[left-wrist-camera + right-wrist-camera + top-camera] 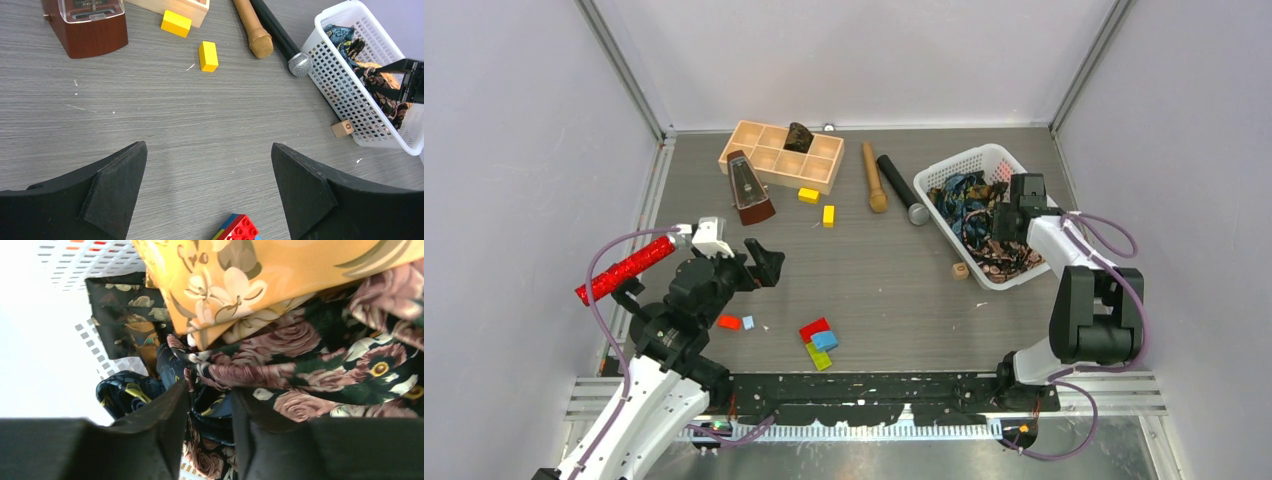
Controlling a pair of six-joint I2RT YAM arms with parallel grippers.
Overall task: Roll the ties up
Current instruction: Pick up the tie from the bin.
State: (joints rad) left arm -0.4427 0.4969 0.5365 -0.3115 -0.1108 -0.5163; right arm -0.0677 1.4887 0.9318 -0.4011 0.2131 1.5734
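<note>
Several patterned ties lie heaped in a white basket at the right. My right gripper reaches down into that heap. In the right wrist view its fingers stand close together with a fold of a dark blue tie between them. A golden-orange floral tie and a black tie with pink roses lie above and beside it. My left gripper hovers over the table at the left, wide open and holding nothing. The basket and ties also show in the left wrist view.
A wooden compartment tray holding a dark bundle stands at the back. Near it are a metronome, two yellow blocks, a wooden microphone and a black microphone. A red glittery microphone lies far left, toy bricks near the front.
</note>
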